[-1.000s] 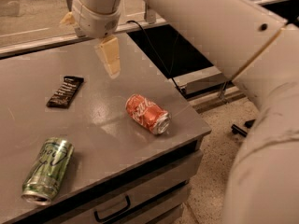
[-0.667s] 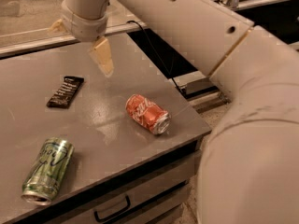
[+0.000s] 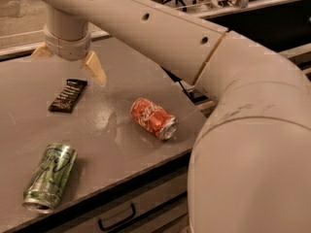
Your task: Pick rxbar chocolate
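The rxbar chocolate (image 3: 68, 95) is a flat dark bar with white lettering, lying on the grey table (image 3: 112, 76) at the left. My gripper (image 3: 68, 68) hangs just above and behind the bar. It is open, with one tan finger (image 3: 95, 69) to the right of the bar and the other finger (image 3: 41, 52) to the upper left. It holds nothing. My white arm stretches across the top of the view from the right.
A red soda can (image 3: 153, 119) lies on its side near the table's right edge. A green can (image 3: 50, 177) lies on its side at the front left. A drawer with a handle (image 3: 116, 220) sits under the table front. Floor lies to the right.
My gripper has moved left and now sits over the bar, with both fingers showing spread apart. The bar and both cans have not moved.
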### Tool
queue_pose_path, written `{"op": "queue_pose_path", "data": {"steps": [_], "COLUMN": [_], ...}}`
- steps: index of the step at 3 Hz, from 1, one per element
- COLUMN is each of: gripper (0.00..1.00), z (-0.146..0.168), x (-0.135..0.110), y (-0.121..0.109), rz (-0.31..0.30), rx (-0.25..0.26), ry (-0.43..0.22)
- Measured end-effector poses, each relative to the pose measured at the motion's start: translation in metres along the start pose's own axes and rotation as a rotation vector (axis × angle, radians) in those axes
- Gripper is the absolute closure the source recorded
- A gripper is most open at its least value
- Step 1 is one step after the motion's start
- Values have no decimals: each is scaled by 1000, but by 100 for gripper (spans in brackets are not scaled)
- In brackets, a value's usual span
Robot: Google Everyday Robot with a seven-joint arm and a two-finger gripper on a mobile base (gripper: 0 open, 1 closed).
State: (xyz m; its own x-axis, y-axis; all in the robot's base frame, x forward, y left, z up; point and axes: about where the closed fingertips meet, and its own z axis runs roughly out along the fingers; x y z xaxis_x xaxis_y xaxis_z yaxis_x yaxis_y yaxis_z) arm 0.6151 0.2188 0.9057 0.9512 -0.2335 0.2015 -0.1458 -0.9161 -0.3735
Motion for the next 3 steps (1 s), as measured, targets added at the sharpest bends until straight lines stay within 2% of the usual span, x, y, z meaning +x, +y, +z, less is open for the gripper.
{"op": "queue_pose_path", "data": {"steps": [2,3], "gripper": [0,16], "z": [41,53], "x": [-17,-22], "y": [-6,-6], "rz": [-84,-105], "rx": [-58,-87], "ry": [26,34]}}
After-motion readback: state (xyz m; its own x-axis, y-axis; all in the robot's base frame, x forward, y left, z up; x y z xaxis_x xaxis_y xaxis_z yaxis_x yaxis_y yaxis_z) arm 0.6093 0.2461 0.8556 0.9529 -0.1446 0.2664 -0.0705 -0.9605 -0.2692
